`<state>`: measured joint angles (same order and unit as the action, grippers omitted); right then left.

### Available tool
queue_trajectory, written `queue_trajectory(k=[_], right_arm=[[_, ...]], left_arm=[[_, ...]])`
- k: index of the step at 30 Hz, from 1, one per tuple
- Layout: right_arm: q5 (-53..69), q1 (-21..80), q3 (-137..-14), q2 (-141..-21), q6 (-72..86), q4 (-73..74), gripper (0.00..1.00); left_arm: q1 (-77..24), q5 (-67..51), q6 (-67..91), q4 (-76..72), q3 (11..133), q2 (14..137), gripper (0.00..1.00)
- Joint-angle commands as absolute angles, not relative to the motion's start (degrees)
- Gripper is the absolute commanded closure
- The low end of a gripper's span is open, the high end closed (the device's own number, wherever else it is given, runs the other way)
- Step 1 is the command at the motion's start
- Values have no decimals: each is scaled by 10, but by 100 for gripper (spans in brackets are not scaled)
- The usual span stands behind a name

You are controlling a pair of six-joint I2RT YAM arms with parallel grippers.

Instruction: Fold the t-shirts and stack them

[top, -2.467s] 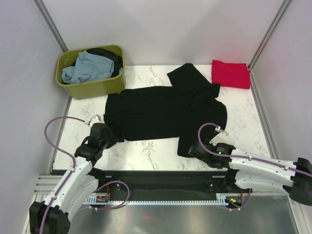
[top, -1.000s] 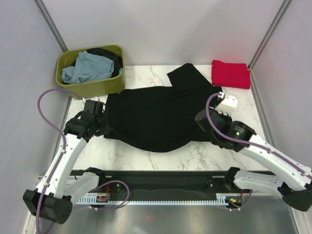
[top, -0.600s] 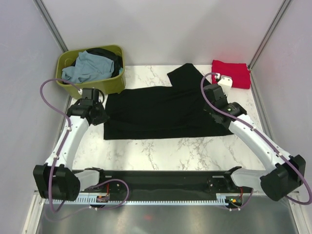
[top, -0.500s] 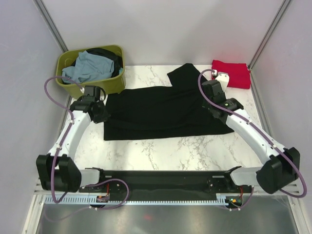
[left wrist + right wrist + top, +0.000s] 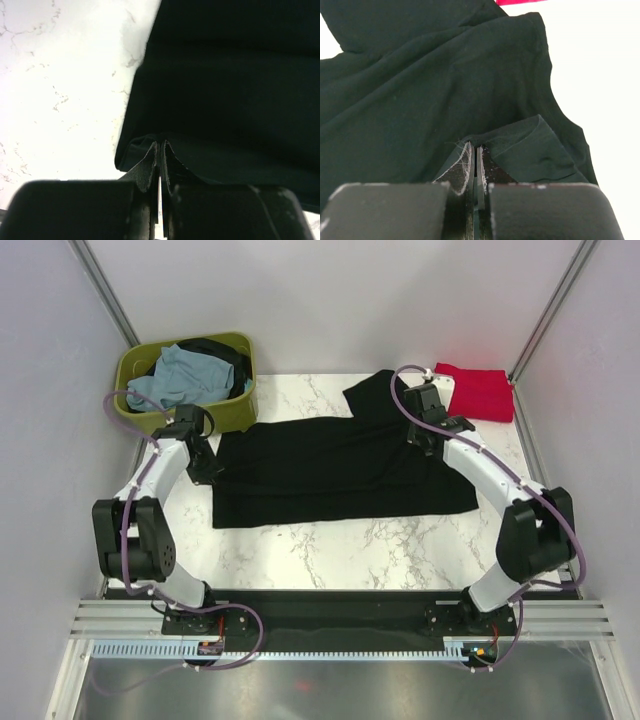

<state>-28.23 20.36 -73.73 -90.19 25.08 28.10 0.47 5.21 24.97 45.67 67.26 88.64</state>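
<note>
Finds the black shirt (image 5: pixel 340 470) in the middle of the counter (image 5: pixel 330 550), doubled into a wide band, one sleeve poking out toward the back. Pinches its left edge with the left gripper (image 5: pixel 207 472), jaws closed on the cloth, and its upper right edge with the right gripper (image 5: pixel 428 443), likewise clamped on a fold of fabric. Leaves the folded red shirt (image 5: pixel 480 392) at the back right corner and a pale blue one (image 5: pixel 172 380) in the green tub (image 5: pixel 190 420) at back left. Risks, probably, dragging the top layer askew by lifting away before letting go, or snagging cloth and undoing the fold. Risks also a lopsided bundle from ignoring that stray sleeve.
</note>
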Motion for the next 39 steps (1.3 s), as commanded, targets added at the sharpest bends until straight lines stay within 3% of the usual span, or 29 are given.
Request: queue_trajectory(k=[1, 3, 5, 6, 7, 9, 10, 12, 13, 14, 17, 20, 27, 36, 38, 39], right_arm=[[-289, 193, -778, -946, 240, 257, 100], [-294, 184, -792, -979, 245, 257, 100], [-294, 176, -802, -1002, 248, 258, 93], [-291, 165, -819, -1025, 243, 258, 85], [-286, 159, -830, -1036, 237, 260, 68], [-281, 134, -872, -1063, 231, 276, 47], [-273, 125, -884, -1068, 229, 293, 27], [-270, 101, -897, -1055, 230, 304, 14], [-268, 92, -892, -1028, 234, 307, 7], [-268, 84, -883, -1027, 237, 308, 5], [-223, 49, -813, -931, 272, 307, 4], [-116, 12, -642, -842, 312, 267, 4], [77, -115, -430, -773, 352, 161, 7], [80, -139, -387, -801, 380, 111, 17], [69, -141, -377, -807, 382, 103, 21], [65, -142, -372, -807, 383, 92, 28]], left_arm=[[27, 44, 228, 446, 704, 930, 98], [30, 41, 227, 445, 715, 950, 98], [34, 39, 228, 457, 730, 982, 88], [37, 36, 227, 456, 735, 994, 78], [42, 18, 220, 468, 739, 1003, 52], [43, 10, 218, 475, 750, 1004, 43], [44, 16, 226, 474, 746, 993, 36], [43, 38, 237, 469, 732, 943, 32], [44, 58, 246, 467, 723, 921, 13], [43, 63, 251, 467, 716, 902, 11], [43, 26, 277, 448, 669, 819, 12], [43, -36, 323, 407, 579, 729, 15], [43, -86, 431, 254, 358, 606, 19], [43, -52, 466, 164, 273, 606, 18], [43, -41, 467, 156, 267, 612, 18], [43, -33, 468, 154, 264, 617, 18]])
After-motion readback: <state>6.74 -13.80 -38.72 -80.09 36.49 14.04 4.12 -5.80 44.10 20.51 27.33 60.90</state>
